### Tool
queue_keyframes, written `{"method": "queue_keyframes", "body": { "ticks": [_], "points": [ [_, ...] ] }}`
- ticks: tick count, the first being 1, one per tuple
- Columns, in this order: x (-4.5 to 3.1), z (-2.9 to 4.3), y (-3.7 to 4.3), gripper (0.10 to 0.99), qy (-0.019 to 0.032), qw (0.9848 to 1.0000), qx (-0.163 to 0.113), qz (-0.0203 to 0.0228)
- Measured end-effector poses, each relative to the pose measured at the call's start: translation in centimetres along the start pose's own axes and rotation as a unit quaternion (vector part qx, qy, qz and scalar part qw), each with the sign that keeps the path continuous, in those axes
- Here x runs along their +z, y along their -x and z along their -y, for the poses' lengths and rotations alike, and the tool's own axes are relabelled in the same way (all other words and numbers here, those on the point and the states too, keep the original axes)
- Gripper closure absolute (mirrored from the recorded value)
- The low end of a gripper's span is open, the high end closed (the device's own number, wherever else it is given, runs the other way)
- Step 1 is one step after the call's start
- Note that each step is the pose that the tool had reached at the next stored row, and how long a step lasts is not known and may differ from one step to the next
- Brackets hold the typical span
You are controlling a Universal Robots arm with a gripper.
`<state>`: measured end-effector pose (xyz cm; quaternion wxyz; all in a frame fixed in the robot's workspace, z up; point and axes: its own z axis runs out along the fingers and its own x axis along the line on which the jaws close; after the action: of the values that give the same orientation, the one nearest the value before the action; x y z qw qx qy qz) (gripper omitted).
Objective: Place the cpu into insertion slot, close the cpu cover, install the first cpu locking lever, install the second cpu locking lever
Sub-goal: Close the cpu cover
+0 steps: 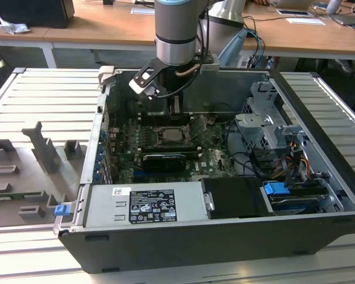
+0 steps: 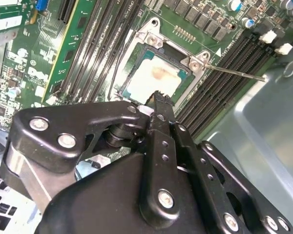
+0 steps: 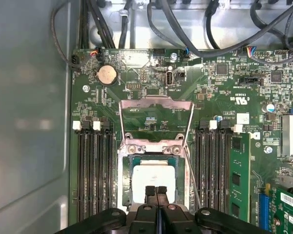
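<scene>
Hovering low inside the open computer case [image 1: 225, 236], the end effector [image 3: 156, 189] has its two fingertips pressed together with nothing between them. The cpu [image 3: 153, 173] lies flat in the insertion slot [image 3: 154, 158], pale metal top facing up, right under the fingertips. In the first wrist view the tips overlap the chip's near edge; whether they touch it or sit just above, cannot tell. In the second wrist view one finger [image 2: 160, 105] ends just at the cpu's edge.

The cpu cover [image 3: 156, 102] is open, swung back on its hinge edge and lying over the board on the far side of the slot from the fingers, its window showing green board through it. A thin locking lever [image 3: 192, 175] runs free along one side of the slot, not latched down. Black memory slots [image 3: 93, 170] flank the socket on both sides.

In the exterior view the slot sits at about 6 o'clock from the end effector, close below it, and the case stands on the grey slatted bench [image 1: 35, 89].
</scene>
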<state>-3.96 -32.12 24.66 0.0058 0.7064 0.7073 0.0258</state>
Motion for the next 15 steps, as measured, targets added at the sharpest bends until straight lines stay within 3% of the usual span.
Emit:
{"method": "queue_keyframes", "body": {
  "ticks": [3, 7, 10, 13, 15],
  "points": [
    [-0.25, -0.06, -0.01, 0.98, 0.0, 1.0, 0.0, -0.0001],
    [-0.21, -1.3, 0.0, 0.98, 0.0, 1.0, 0.0, 0.0],
    [-0.37, -1.33, -0.01, 0.98, 0.0, 1.0, 0.0, 0.0],
    [-1.01, -1.35, -0.03, 0.98, 0.0001, 1.0, 0.0, 0.0],
    [-1.17, -1.72, -0.04, 0.98, 0.0003, 1.0, 0.0, 0.0]
  ]
}}
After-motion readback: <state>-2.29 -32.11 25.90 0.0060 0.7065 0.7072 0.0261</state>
